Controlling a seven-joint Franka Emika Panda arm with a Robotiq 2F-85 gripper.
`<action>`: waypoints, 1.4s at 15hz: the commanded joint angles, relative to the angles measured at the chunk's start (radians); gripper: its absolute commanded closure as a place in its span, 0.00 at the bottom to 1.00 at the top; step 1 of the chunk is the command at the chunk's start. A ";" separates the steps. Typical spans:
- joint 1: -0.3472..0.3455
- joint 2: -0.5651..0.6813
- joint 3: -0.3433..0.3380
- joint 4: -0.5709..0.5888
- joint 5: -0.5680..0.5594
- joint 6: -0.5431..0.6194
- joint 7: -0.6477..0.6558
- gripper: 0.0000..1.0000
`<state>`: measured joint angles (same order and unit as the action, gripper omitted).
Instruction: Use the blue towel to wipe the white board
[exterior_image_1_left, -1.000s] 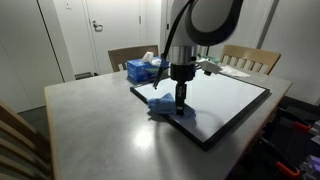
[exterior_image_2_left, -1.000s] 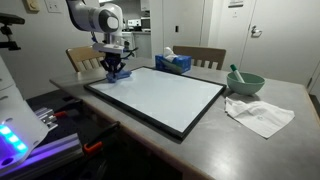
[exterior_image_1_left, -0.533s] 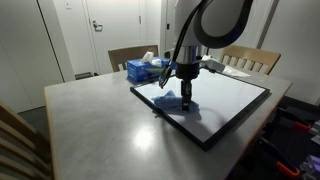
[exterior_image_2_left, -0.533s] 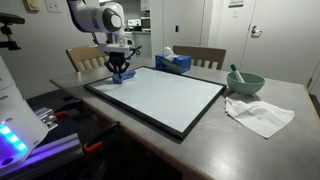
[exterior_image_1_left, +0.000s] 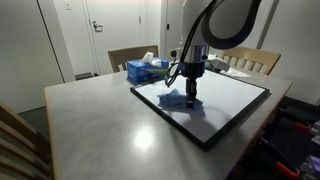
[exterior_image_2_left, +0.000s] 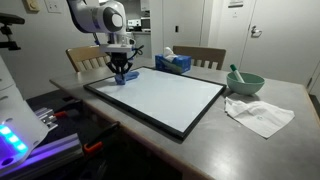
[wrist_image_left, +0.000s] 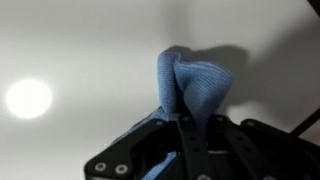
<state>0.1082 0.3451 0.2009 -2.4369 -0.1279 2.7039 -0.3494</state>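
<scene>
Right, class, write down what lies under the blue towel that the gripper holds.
Under the blue towel is the white board, which lies on the table. The gripper pinches the towel from above. The patch of board directly beneath is covered and cannot be seen.

White-and-black arm (exterior_image_2_left: 90, 14), black jaws, seemingly screw-studded

In the wrist view the towel (wrist_image_left: 192, 82) bulges over the tips of the claw (wrist_image_left: 184, 120), hiding where they meet (the claw's body runs off the bottom edge). In an exterior view the arm (exterior_image_1_left: 225, 20) is cut by the top edge. In an exterior view the towel (exterior_image_2_left: 122, 78) is small but plain to make out.
</scene>
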 joint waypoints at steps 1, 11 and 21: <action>-0.004 0.000 0.004 0.001 -0.002 -0.002 0.001 0.88; -0.072 0.002 -0.051 -0.048 0.027 0.076 0.022 0.97; -0.165 0.014 -0.122 -0.087 0.017 0.118 -0.004 0.97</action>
<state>-0.0163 0.3275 0.1160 -2.4827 -0.0963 2.7726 -0.3195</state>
